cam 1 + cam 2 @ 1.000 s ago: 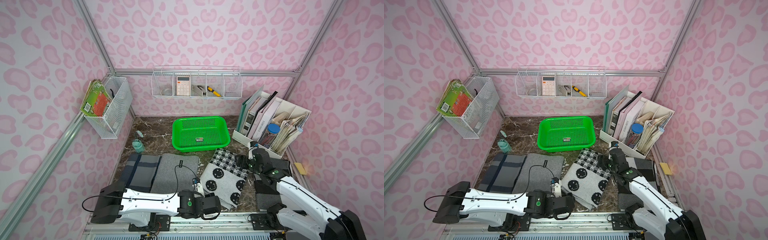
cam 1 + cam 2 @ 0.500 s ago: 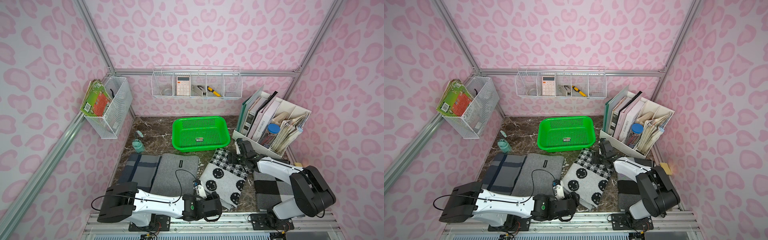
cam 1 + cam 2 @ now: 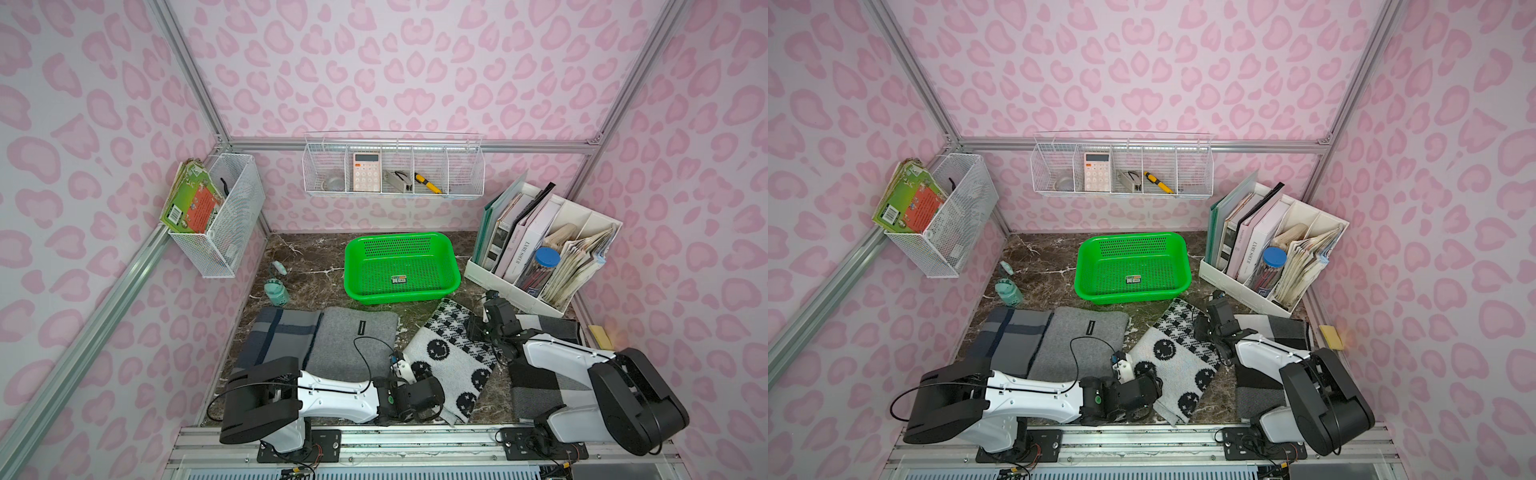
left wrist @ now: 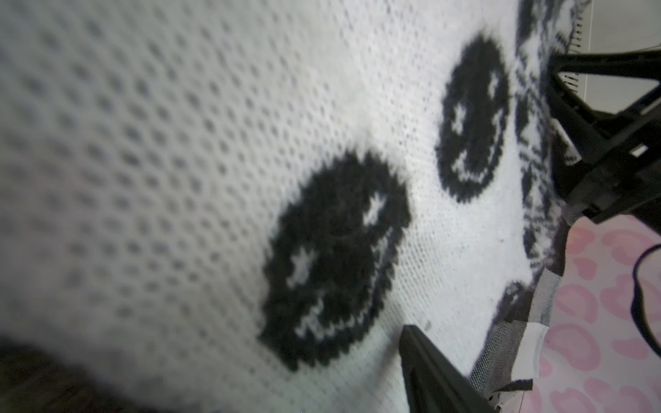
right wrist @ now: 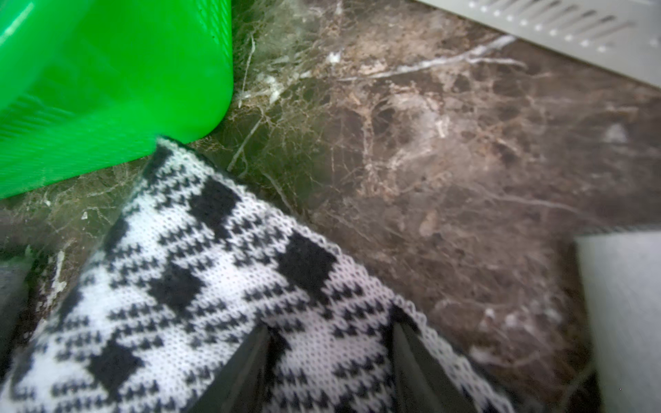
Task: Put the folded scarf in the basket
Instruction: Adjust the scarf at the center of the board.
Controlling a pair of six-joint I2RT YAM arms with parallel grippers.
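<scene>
The folded scarf, the black-and-white one with the smiley faces, is lying flat on the desk, slanting between the two arms. Its far corner is sitting just beside the front of the green basket, perhaps touching it. The right pincer is sitting at the scarf's far right edge. In its wrist view the fingers are standing moderately apart with the checked hem between them, not pinching yet. The left pincer is resting at the near left edge, but only one finger is showing in its wrist view, so while it looks to be standing open, I cannot tell just how wide or whether it is gripping. To my eye both arms are setting up a two-sided pickup. Doing it well means biting in past the hem so every folded layer is caught, then lifting both sides level and together, so the cloth is neither stretching nor sagging open. That corner by the basket wants to be raised clear of the rim first, or it risks shoving the light basket away. The right pincer should also be keeping clear of the striped scarf lying under that arm.
</scene>
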